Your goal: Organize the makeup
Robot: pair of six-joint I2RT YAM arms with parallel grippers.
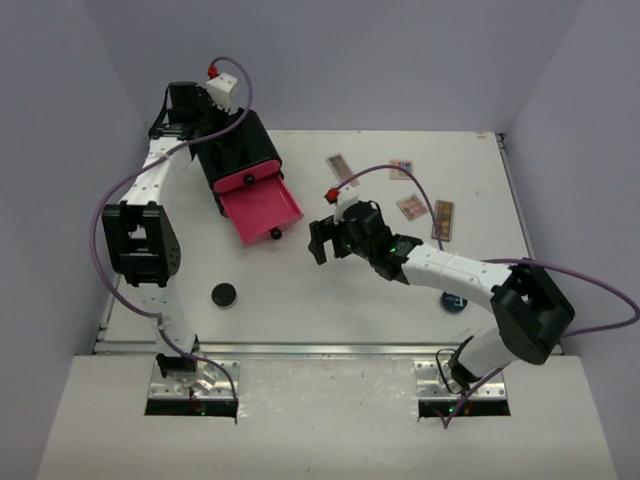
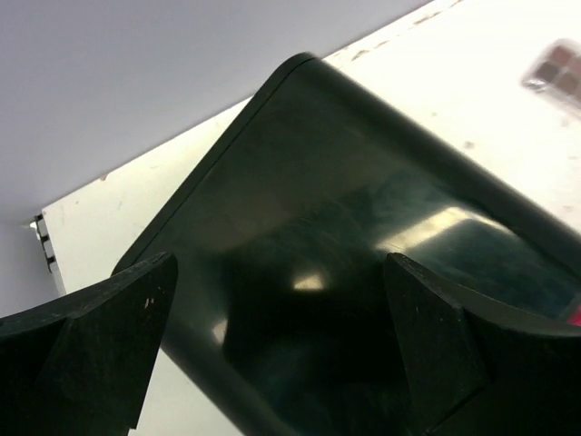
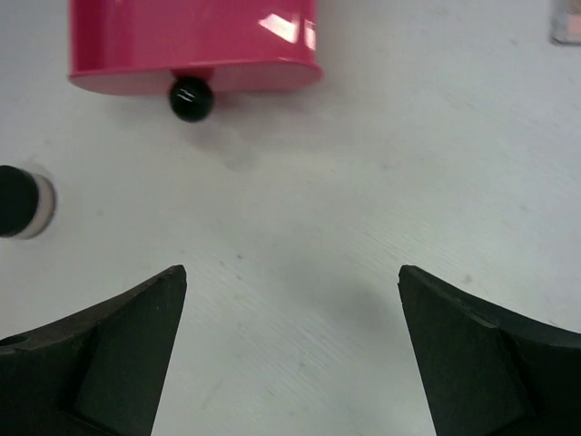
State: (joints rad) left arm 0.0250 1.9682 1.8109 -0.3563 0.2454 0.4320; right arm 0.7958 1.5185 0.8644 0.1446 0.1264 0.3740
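The makeup lies spread on the white table: four flat palettes (image 1: 340,168), (image 1: 401,169), (image 1: 411,207), (image 1: 443,219) at the back right. A round dark compact (image 1: 224,295) sits front left. A second round compact (image 1: 455,301) peeks from under the right arm. My right gripper (image 1: 320,238) hovers open over bare table, just in front of the pulled-out pink drawer (image 3: 195,41) with its black knob (image 3: 192,98). My left gripper (image 2: 277,263) is open above the back of the black chest (image 2: 363,227), its fingers spread over the glossy top. Nothing is held.
The chest (image 1: 240,155) stands at the back left with its pink drawer (image 1: 262,208) open toward the middle. In the right wrist view the compact (image 3: 23,202) lies at the left edge and a palette (image 3: 567,23) at the top right corner. Grey walls enclose the table.
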